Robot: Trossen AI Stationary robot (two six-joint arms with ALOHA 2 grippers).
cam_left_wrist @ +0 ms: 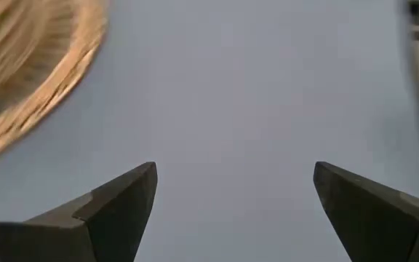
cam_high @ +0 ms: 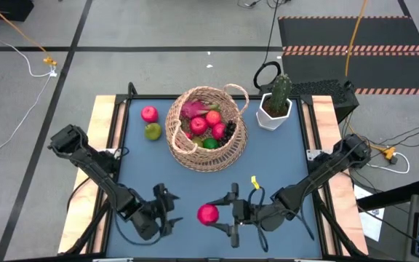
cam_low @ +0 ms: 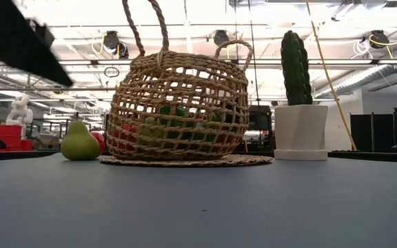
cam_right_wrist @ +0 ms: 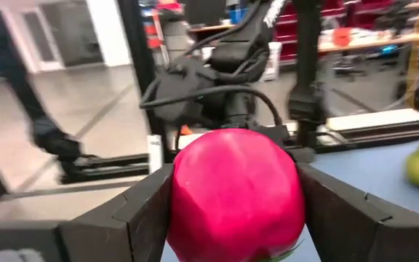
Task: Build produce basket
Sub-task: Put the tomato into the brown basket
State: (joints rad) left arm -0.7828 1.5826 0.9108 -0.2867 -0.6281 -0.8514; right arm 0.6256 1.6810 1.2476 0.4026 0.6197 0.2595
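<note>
The round woven basket (cam_high: 206, 149) stands mid-table on its flat base (cam_low: 185, 160), with several pieces of produce (cam_high: 208, 124) inside. A red apple (cam_high: 149, 113) and a green pear (cam_high: 153, 131) lie on the table left of it; the low view shows the same pear (cam_low: 80, 143). Near the front edge my right gripper (cam_high: 220, 215) is shut on another red apple (cam_right_wrist: 231, 193). My left gripper (cam_high: 167, 211) hangs open a little to its left, with only bare table between its fingers (cam_left_wrist: 122, 207). My right gripper pinches the red apple between its two fingers, one on each opposite side (cam_right_wrist: 180, 196). The fingers (cam_right_wrist: 333, 211) run level, coming from the table's right side and pointing left. The apple (cam_high: 208, 213) sits between them, clear of the table.
A green cactus in a white pot (cam_high: 275, 108) stands at the back right, beside the basket. Bare blue table (cam_high: 195, 182) lies between the basket and both grippers. A yellow tag (cam_high: 254, 180) is fixed to the right arm's cable.
</note>
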